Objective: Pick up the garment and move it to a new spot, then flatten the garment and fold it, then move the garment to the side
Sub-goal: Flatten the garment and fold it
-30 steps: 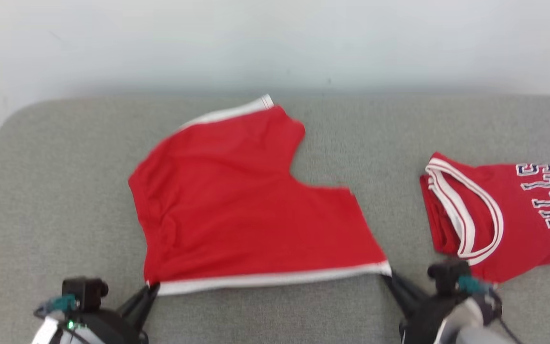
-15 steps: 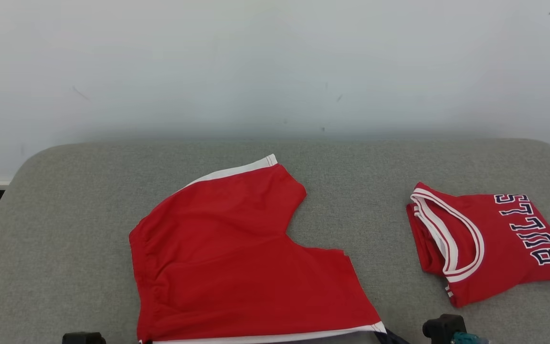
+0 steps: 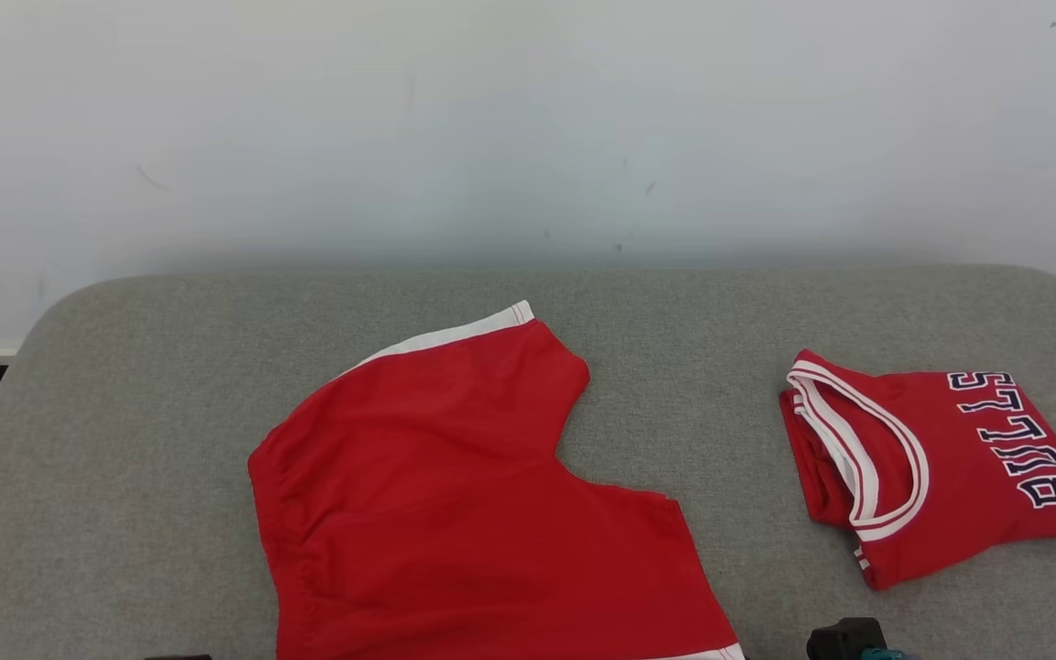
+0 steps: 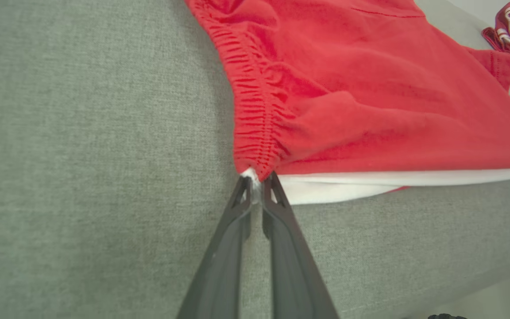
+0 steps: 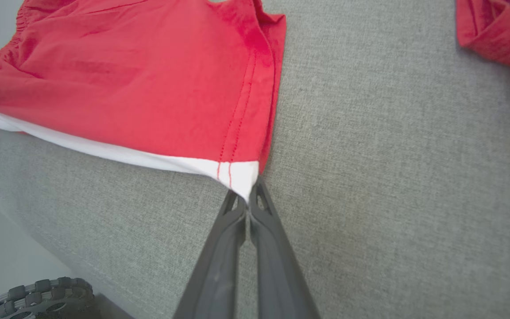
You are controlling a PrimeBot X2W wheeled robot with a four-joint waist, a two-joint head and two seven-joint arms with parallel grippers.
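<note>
Left arm: my left gripper [image 4: 257,185] lies low over the grey cushion [image 4: 82,155], with its fingers pointing at the near corner of the red shorts [image 4: 370,97], right where the gathered waistband ends.
Left fingers: pressed together on that corner, and a sliver of white trim shows between the tips.
Right arm: my right gripper [image 5: 248,201] also lies low over the cushion and reaches the other near corner, at the leg hem.
Right fingers: clamped tight on the white corner of the hem, beside the double red stitching.
Shorts: spread flat in the middle of the cushion, with the white-trimmed near edge running between my two grips close to the cushion's front edge.
Cut off: the bottom of the head view slices off the near edge of the shorts. Both wrist views catch just a scrap of the folded jersey [image 3: 931,458]. The ridged black wheel [image 5: 38,297] is clipped by the corner.
Jersey: to the right of the shorts, with bare cushion between them. The lettering reads BULLS.
Count: two red garments, two grippers, one wheel.
</note>
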